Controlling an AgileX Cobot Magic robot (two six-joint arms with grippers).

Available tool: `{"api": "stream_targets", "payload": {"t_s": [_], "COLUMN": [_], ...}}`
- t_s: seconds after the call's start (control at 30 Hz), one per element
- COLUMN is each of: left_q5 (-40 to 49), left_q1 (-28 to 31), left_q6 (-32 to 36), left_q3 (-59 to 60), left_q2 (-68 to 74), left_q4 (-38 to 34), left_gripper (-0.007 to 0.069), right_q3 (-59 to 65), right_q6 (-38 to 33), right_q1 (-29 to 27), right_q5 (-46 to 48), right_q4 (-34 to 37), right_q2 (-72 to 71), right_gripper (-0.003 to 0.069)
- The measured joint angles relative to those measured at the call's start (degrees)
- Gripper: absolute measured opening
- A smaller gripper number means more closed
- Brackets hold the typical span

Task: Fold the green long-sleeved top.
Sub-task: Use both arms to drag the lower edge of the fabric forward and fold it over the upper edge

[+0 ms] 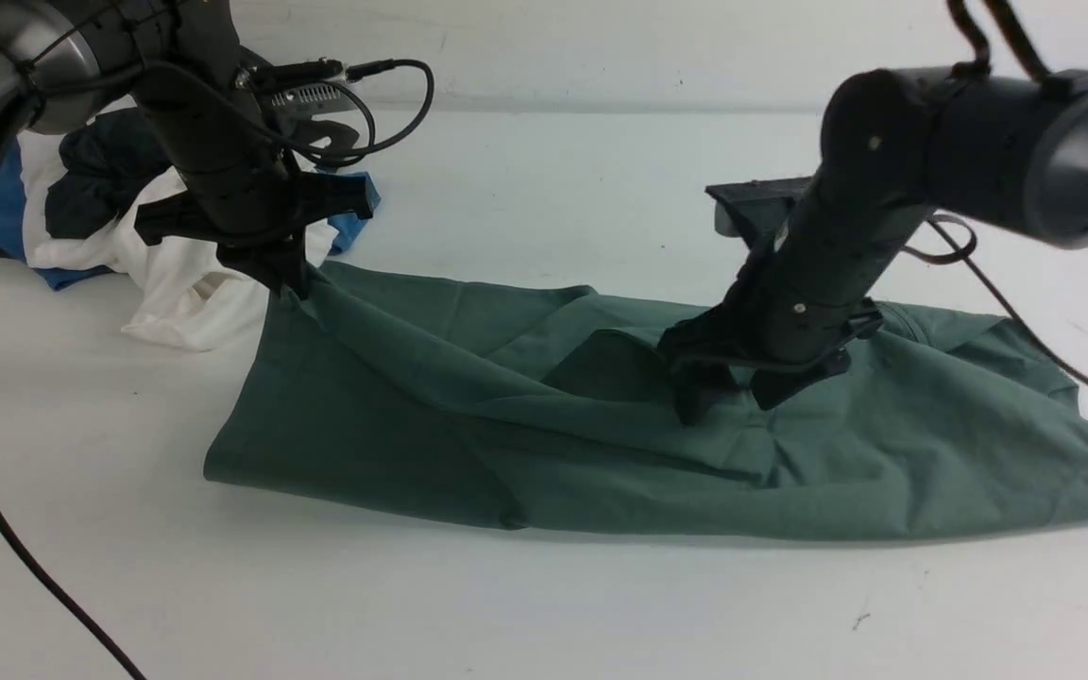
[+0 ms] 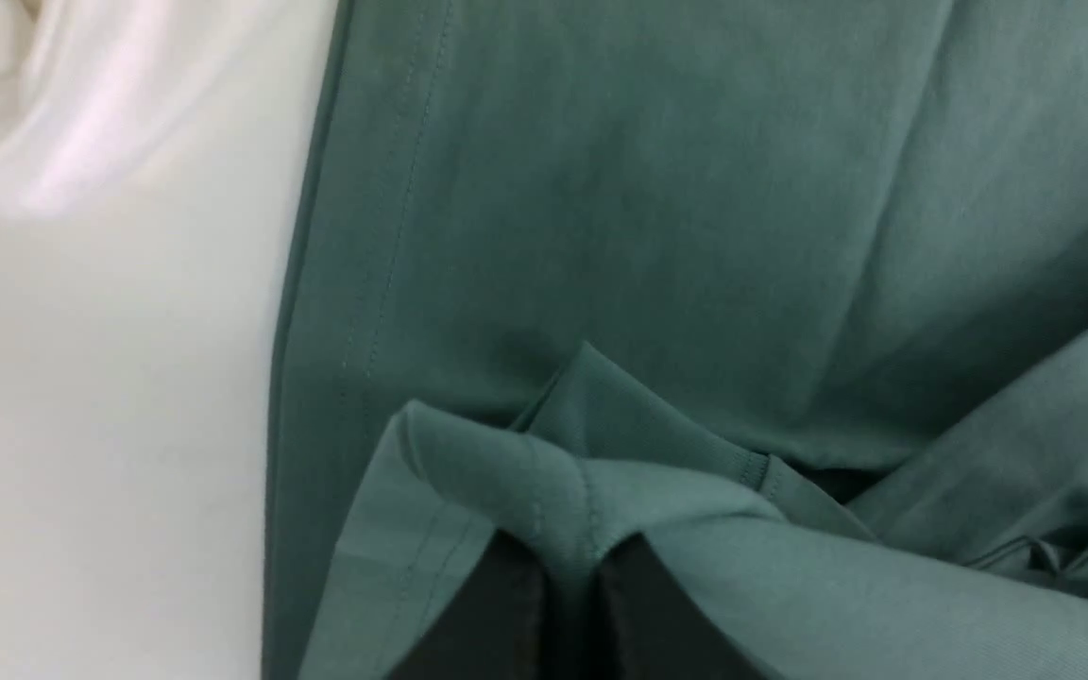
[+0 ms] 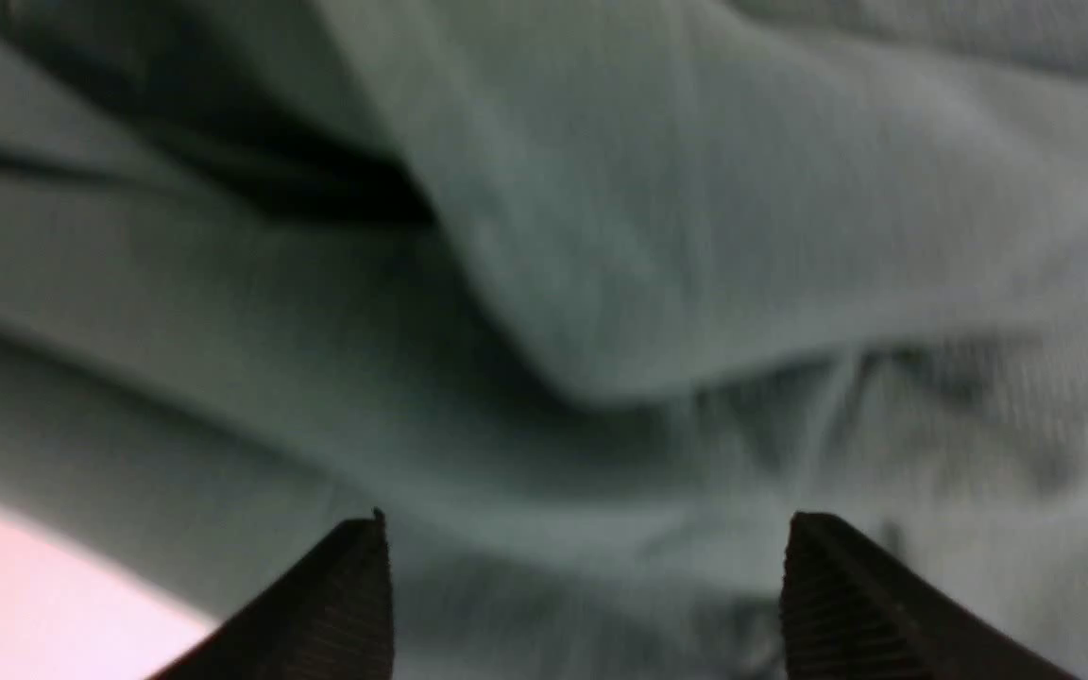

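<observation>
Green top (image 1: pixel 468 444) lies rumpled across mid-frame, with open white table (image 1: pixel 525 604) along the lower edge. My left gripper (image 1: pixel 293 281) pinches its stitched hem at upper left; my right gripper (image 1: pixel 731 406) hangs spread wide over the creased middle.

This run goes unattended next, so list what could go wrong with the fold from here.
1. The left fingers pinch only a small bunch at the hem of the green top; a hard pull could slip it free.
2. That grip sits close beside the white shirt in the pile; a lift may drag it along.
3. The right fingers stand open over creased, layered cloth; closing there may catch several layers and fold crooked.
</observation>
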Motion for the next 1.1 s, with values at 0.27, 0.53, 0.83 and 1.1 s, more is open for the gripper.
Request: {"api": "stream_targets", "payload": {"t_s": [0.27, 0.53, 0.83, 1.1], "left_q5": [0.0, 0.0, 0.2, 0.5], "left_q1": [0.0, 0.0, 0.0, 0.1], "left_q6": [0.1, 0.1, -0.3, -2.0], "left_q3": [0.0, 0.0, -1.5, -8.6], "left_q2": [0.0, 0.0, -0.4, -0.6], "left_q4": [-0.4, -0.7, -1.7, -2.0], "left_gripper": [0.0006, 0.0006, 0.0006, 0.0006], "right_q3": [0.1, 0.1, -1.2, -8.8], "right_q6": [5.8, 3.7, 1.9, -1.1], "right_q1": [0.1, 0.1, -1.3, -5.3], "right_q5": [-7.9, -7.8, -5.4, -1.3], "right_q4": [-4.5, -5.0, -5.8, -5.4], "right_q2": [1.9, 4.2, -0.9, 0.6], "right_gripper": [0.047, 0.0163, 0.0002, 0.0002]}}
